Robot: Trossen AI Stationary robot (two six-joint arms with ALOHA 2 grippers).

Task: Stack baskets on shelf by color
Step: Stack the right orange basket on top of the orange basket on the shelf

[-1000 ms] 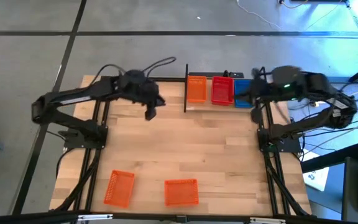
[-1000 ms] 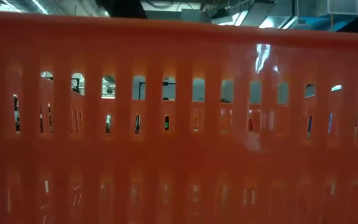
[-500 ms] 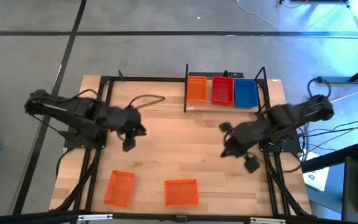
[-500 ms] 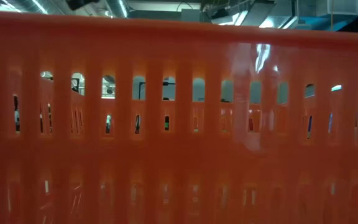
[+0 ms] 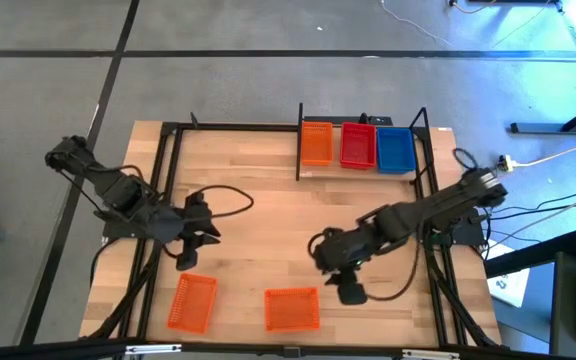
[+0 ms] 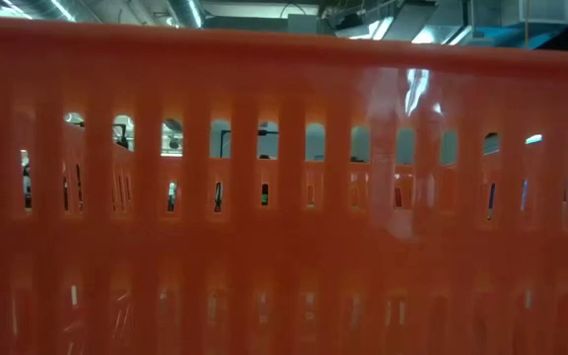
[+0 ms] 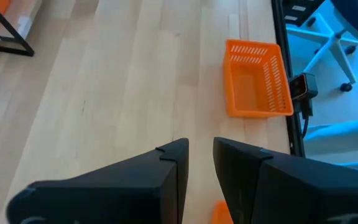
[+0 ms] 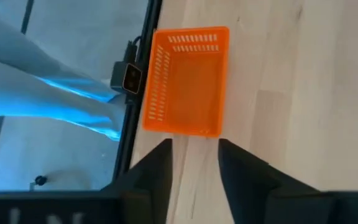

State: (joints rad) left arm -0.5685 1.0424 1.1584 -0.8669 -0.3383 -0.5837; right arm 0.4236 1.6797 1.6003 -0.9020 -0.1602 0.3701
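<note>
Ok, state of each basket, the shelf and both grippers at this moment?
Orange basket, front left: upright on table, loose.
Orange basket, front centre: upright on table, loose.
Shelf: holds an orange stack, a red stack and a blue stack, side by side.
Left gripper: slightly open, empty.
Right gripper: open, empty.

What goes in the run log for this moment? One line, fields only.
left gripper: slightly open, behind left orange basket | right gripper: open, near right orange basket | shelf: orange, red, blue stacks
</note>
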